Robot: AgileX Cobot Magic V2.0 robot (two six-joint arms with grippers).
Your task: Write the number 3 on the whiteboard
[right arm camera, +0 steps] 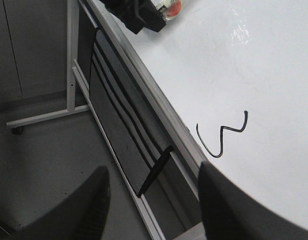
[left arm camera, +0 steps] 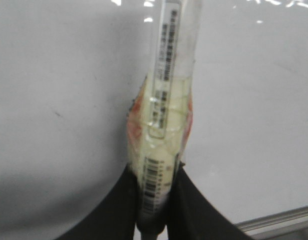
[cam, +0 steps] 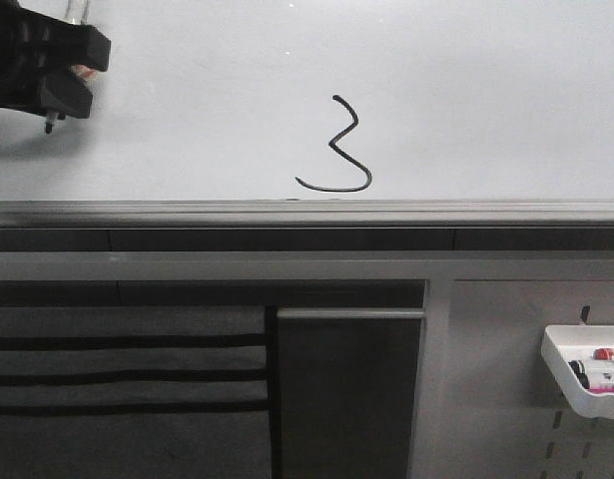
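Your number 3 (cam: 338, 148) stands finished in black at the centre of the front view, low on the whiteboard (cam: 466, 90), its bottom hook just above the grey rail (cam: 307, 212). Your left hand (cam: 65, 78) sits at the upper left of that frame, well apart from the figure and a little higher. Its black fingers (left arm camera: 194, 210) are pinched on a marker (left arm camera: 166, 115) wrapped in yellowish tape with a barcode label; the dark tip (cam: 49, 126) pokes out below the hand, and whether it touches the board you cannot tell. The wrist picture is soft, so the label print is unreadable, and the marker's top runs off the frame.

From the right wrist view, the figure (right arm camera: 223, 134) lies on its side at centre right, near the rail. Your right hand (right arm camera: 154, 200) shows only two dark, blurred fingers at the bottom edge, spread wide with nothing between them and cut off by the frame; it does not appear in the front view.

At the lower right of the front view, a white tray (cam: 571, 369) on the pegboard (cam: 506, 399) holds markers, partly cropped.
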